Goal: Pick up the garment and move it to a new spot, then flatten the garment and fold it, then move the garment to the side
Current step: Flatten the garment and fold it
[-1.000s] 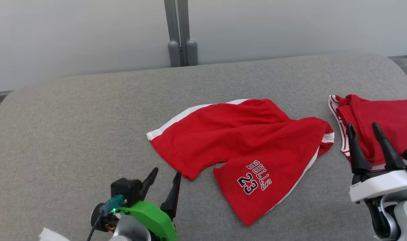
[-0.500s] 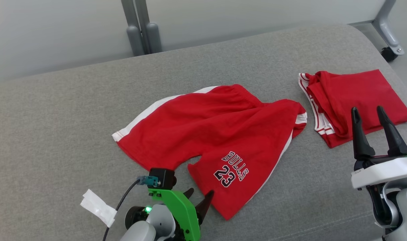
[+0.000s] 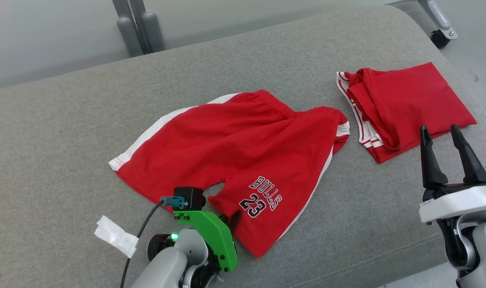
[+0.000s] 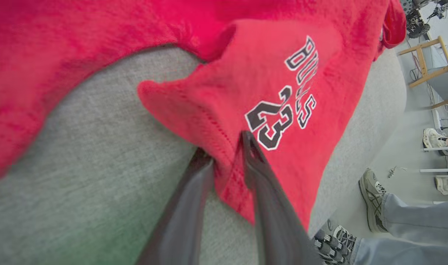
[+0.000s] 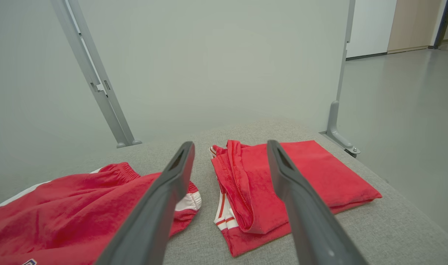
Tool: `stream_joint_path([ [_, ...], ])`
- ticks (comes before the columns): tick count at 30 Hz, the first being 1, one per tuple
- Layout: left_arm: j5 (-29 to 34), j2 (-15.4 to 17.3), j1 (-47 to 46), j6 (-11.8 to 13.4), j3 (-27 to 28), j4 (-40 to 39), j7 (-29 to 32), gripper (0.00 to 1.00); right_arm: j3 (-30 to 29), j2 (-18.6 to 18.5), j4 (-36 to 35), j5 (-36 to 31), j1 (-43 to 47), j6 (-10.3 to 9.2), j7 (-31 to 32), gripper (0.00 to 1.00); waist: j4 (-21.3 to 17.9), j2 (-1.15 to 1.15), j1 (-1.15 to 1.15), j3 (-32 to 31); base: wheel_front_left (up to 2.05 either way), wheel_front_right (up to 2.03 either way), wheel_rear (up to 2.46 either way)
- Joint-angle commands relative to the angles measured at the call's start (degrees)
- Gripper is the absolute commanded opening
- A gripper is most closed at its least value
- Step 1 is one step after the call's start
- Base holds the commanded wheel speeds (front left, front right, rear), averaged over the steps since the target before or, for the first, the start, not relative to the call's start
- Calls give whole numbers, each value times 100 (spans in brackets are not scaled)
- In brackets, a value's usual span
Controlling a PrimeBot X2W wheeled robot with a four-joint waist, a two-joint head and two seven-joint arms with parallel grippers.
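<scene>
Left gripper (image 4: 224, 144) closing on leg hem of red shorts (image 3: 227, 136), right gripper (image 3: 439, 129) wide open

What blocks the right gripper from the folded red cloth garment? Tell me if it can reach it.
Probably yes. The right gripper hovers open just short of the folded red garment, fingers pointing at it, nothing between them; the red Bulls shorts lie apart, to its left.
</scene>
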Motion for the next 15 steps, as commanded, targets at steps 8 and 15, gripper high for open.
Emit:
stream_joint_path([
  [8, -155, 386, 198, 19, 261, -377, -116, 0, -3, -21, 48, -3, 141, 3, -41, 100, 413, 0, 0, -177, 0, 0, 0],
  [15, -346, 975, 464, 202, 586, -1020, 160, 0, 46, -30, 83, 15, 171, 3, -28, 100, 558, 0, 0, -232, 0, 0, 0],
])
